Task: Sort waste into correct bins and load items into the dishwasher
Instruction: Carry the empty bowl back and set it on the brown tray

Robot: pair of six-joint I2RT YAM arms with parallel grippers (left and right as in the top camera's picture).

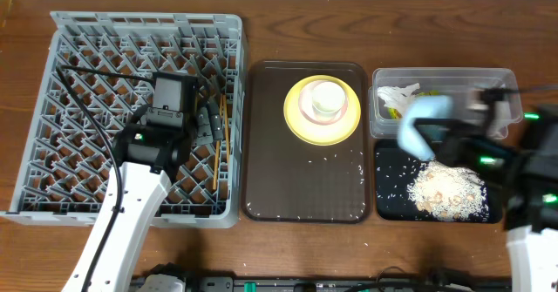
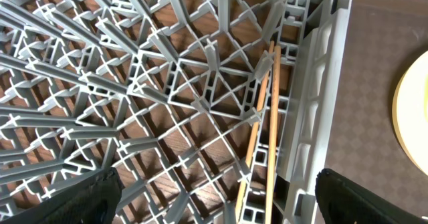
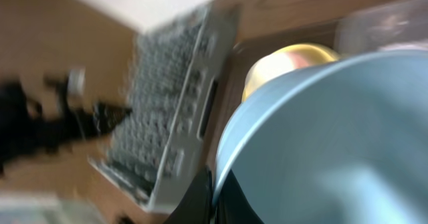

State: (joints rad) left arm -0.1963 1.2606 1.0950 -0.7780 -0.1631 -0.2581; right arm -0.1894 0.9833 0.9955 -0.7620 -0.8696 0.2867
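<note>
My right gripper (image 3: 215, 194) is shut on the rim of the light blue bowl (image 3: 334, 137), held tilted above the black tray (image 1: 392, 207); the bowl also shows in the overhead view (image 1: 423, 122). A heap of rice-like crumbs (image 1: 449, 190) lies in that tray. The clear tub (image 1: 440, 78) holds white paper and a green wrapper (image 1: 401, 100). My left gripper (image 2: 214, 200) is open over the grey dish rack (image 1: 87, 74), above two wooden chopsticks (image 2: 264, 127) lying by its right wall. The yellow plate (image 1: 296, 122) carries a pale cup (image 1: 326, 100) on the brown tray (image 1: 279, 187).
Scattered rice crumbs (image 1: 336, 157) lie on the brown tray. A black cable (image 1: 96, 74) crosses the rack. The right wrist view is motion-blurred. The table's front edge is close below both arms.
</note>
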